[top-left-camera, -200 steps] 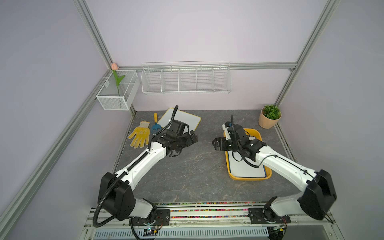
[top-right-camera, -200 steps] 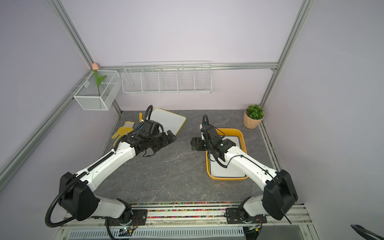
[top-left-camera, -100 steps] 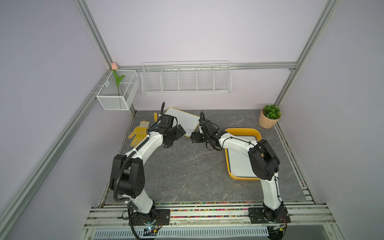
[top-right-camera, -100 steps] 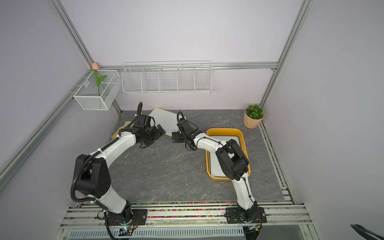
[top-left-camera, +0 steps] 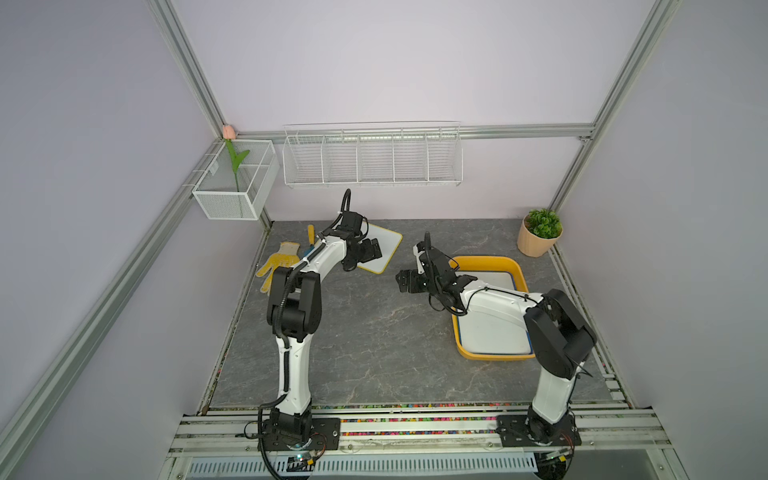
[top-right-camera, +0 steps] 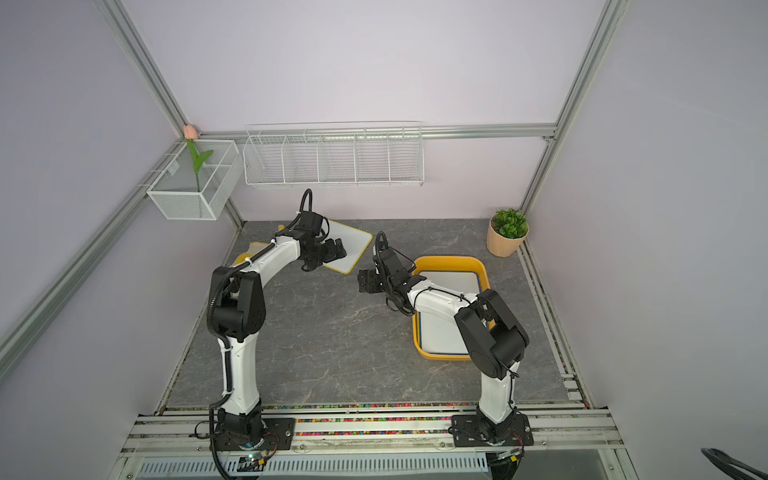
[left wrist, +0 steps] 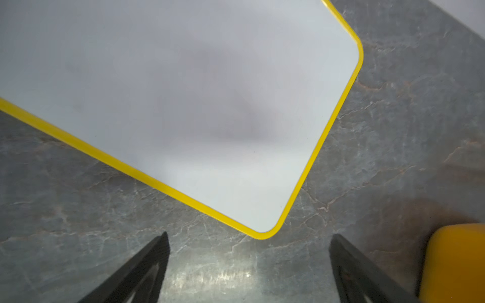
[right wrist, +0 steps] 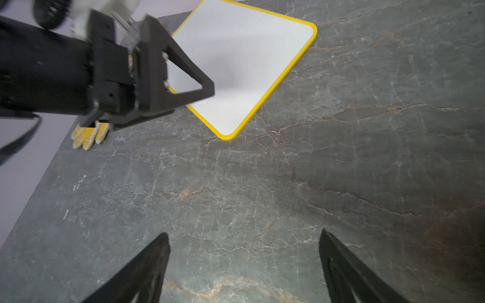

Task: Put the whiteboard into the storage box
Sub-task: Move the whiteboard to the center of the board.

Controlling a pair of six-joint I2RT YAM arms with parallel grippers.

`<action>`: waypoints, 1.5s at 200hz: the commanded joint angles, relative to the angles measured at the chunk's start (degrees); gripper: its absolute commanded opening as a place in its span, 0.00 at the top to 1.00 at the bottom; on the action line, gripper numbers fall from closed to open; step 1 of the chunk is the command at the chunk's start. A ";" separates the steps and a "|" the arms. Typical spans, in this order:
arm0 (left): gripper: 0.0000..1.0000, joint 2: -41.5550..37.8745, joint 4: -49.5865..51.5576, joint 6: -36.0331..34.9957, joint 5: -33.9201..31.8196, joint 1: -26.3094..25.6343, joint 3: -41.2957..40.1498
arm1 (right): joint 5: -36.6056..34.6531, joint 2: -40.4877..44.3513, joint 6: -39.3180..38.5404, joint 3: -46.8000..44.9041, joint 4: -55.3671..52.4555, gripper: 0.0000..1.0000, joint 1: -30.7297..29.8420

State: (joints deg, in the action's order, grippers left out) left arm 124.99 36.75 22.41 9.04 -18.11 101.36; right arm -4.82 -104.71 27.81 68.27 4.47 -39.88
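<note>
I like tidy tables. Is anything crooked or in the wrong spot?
The yellow-edged whiteboard lies crooked on the table, outside the storage box, turned at an angle to the table's edges. The blue-edged whiteboard lies straight inside the box.

The left arm (top-left-camera: pixel 297 365) and right arm (top-left-camera: pixel 494 297) have white shells, black joints and black cables (top-left-camera: pixel 286 370). The left gripper (top-left-camera: pixel 374 251) has black triangular fingers (right wrist: pixel 152 78).

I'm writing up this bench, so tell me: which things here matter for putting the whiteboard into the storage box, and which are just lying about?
Part of the job:
yellow-edged whiteboard on the table
orange storage box
blue-edged whiteboard already inside it

Just lying about:
yellow glove
yellow-handled tool
potted plant
wire rack
mesh basket with tulip
</note>
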 commanded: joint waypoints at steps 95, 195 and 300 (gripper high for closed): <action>0.05 11.74 13.32 -16.09 -1.12 -0.97 18.16 | 1.92 1.26 -1.62 -5.68 3.31 0.08 0.46; 0.05 20.58 25.56 -14.93 -0.02 -1.01 29.32 | 2.18 1.08 -1.80 -5.87 2.45 0.07 0.59; 0.06 19.07 30.10 -15.37 -2.14 -2.07 23.76 | 1.48 2.56 -1.20 -6.37 1.59 0.06 1.29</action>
State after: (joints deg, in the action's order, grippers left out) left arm 143.02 58.76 7.81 6.90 -19.27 128.88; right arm -3.16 -103.96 26.96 63.00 6.46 -39.44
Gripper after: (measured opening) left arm 0.943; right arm 0.935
